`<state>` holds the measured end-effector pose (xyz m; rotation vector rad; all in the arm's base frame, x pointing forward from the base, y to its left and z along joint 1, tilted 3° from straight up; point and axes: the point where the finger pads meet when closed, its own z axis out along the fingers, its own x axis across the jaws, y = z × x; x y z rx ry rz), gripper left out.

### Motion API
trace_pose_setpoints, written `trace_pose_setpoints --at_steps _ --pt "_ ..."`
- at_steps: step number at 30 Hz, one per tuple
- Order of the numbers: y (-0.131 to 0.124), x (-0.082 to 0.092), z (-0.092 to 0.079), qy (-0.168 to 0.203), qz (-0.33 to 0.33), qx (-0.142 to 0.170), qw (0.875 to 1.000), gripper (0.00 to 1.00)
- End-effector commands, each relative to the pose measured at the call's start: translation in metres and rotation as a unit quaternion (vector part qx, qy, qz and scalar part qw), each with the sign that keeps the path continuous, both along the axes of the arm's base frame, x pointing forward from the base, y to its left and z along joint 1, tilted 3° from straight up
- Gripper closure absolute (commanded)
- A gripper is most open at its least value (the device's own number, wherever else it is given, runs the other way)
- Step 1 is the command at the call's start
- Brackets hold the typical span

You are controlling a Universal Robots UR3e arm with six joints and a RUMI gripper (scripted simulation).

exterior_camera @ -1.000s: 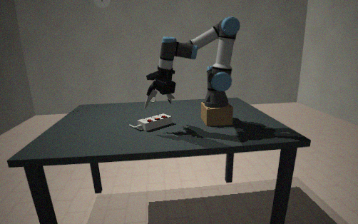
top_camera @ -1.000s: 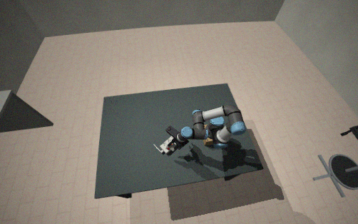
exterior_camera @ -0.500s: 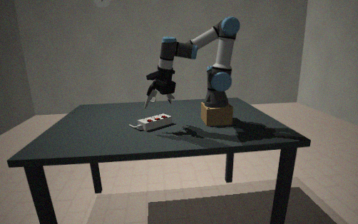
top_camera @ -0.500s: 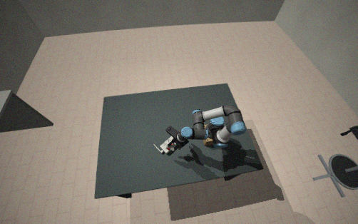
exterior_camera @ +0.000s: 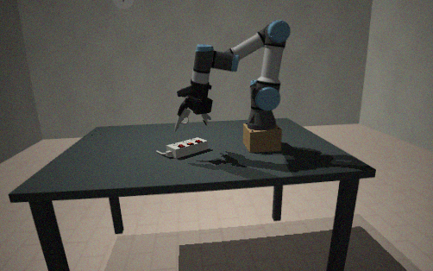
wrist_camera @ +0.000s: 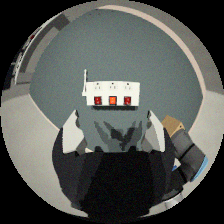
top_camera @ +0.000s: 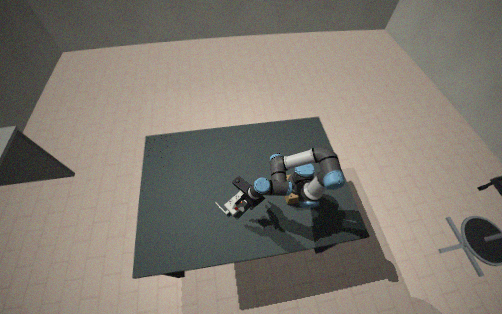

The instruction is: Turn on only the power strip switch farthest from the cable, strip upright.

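Note:
A white power strip (exterior_camera: pixel 186 147) lies flat on the dark table, switch side up, with three red rocker switches in a row. Its short cable stub (exterior_camera: pixel 160 152) sticks out at the left end in the exterior view. In the wrist view the power strip (wrist_camera: pixel 111 95) lies just ahead of the fingers, cable stub (wrist_camera: pixel 85 77) at the left; the middle switch (wrist_camera: pixel 113 100) looks brighter than the other two. My gripper (exterior_camera: pixel 192 119) is open and empty, hovering well above the strip. From above, the gripper (top_camera: pixel 241 199) partly covers the strip (top_camera: pixel 233 204).
The arm's base stands on a tan block (exterior_camera: pixel 261 138) on the table, right of the strip; it also shows at the right edge of the wrist view (wrist_camera: pixel 172 123). A stool-like object (top_camera: pixel 480 239) stands on the floor far to the right.

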<state>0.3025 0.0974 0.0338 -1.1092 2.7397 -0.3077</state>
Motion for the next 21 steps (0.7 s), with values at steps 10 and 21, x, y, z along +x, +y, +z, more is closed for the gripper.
trace_pose_setpoints --at_steps 10,21 --pt "-0.001 0.004 0.003 0.002 -0.013 0.006 1.0 0.0" --pt "-0.009 0.02 0.018 0.022 -0.079 0.035 0.996 0.0"
